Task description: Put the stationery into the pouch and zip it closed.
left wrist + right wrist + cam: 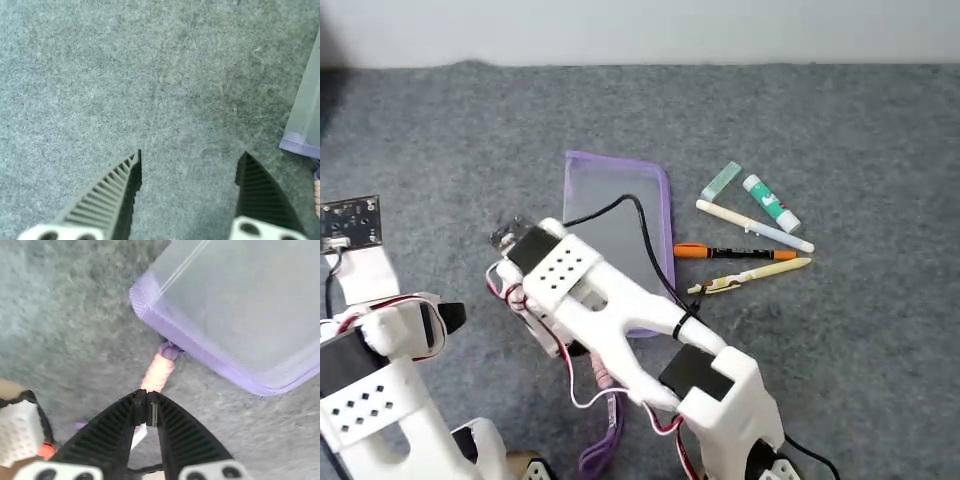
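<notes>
Right end effector (147, 409) clenched over pink cord (159, 372), left end effector (187, 162) released, pens (730, 253) in high view

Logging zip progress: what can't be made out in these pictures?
Whether the pouch is zipped: high view, an arm covers its zipper end.
Whether the right gripper pinches the pink pull: right wrist view, fingers hide it.
Most of the pouch: left wrist view, frame edge.

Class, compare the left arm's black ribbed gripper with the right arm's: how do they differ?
The left gripper is open, jaws wide apart; the right gripper is shut. The left gripper holds nothing over grey carpet; the right gripper is just above the pink zip pull beside the purple-edged clear pouch. Both have black ribbed fingers.
</notes>
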Available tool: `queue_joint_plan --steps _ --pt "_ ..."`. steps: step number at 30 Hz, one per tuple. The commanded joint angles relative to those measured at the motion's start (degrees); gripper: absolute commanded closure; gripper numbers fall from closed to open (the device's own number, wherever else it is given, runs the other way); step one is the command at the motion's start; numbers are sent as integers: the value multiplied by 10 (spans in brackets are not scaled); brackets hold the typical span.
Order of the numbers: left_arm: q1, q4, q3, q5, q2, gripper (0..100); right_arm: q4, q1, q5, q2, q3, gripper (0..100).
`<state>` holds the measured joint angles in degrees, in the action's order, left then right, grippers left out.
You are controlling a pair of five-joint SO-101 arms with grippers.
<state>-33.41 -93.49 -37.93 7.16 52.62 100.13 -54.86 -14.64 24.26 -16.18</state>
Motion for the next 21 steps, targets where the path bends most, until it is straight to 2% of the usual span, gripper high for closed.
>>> queue_joint_plan --steps 1,6,10,14,21 --pt "-2 9 3 -4 9 705 27 -21 -80 -12 -16 990" --pt "-2 8 3 -4 9 705 25 -38 -134 -73 35 983" --pt "-2 8 3 -4 9 705 20 -68 -188 -112 105 909" --pt "-2 9 3 -4 9 705 -56 -66 -221 -114 179 803" --pt "-2 9 3 -4 9 705 -181 -58 -222 -73 207 794"
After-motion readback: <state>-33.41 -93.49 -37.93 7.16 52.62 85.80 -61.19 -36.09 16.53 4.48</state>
